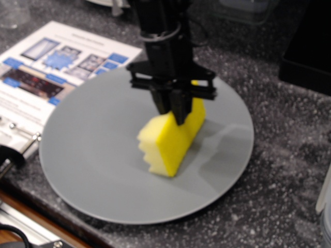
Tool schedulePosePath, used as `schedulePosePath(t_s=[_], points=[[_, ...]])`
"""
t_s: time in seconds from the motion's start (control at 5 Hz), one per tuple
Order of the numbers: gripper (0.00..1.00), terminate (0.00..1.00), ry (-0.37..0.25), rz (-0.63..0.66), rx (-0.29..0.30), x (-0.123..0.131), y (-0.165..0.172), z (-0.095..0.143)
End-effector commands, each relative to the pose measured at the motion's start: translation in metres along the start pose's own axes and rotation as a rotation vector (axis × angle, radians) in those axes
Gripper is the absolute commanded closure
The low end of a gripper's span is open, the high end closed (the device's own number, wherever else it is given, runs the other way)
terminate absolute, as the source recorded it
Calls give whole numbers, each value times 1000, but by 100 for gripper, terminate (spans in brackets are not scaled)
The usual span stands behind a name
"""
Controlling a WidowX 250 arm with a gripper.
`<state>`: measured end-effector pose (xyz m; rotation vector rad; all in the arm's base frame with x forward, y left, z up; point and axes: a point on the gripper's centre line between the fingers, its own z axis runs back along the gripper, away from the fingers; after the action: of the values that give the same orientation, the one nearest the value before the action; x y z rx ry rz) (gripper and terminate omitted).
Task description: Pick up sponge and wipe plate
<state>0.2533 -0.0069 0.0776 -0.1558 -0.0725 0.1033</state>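
The grey round plate (93, 155) lies on the dark speckled counter and fills the middle of the view. My black gripper (173, 112) comes down from the top and is shut on the yellow sponge (168, 142), pinching its upper edge. The sponge hangs tilted, wavy edge to the lower left, with its lower corner on or just above the plate's middle. Its shadow falls on the plate to the right.
A printed instruction sheet (46, 72) lies at the upper left, partly under the plate's rim. A metal rack rail (18, 137) and a wooden counter edge sit at the lower left. A black box (310, 46) stands at the upper right.
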Motion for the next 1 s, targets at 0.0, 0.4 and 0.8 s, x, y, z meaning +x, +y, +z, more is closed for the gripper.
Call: schedulePosePath(t_s=[0.0, 0.4, 0.8], points=[[100, 0, -53, -12, 29, 5, 34, 11], [100, 0, -55, -86, 126, 6, 91, 25], [100, 0, -7, -50, 159, 12, 120, 45]])
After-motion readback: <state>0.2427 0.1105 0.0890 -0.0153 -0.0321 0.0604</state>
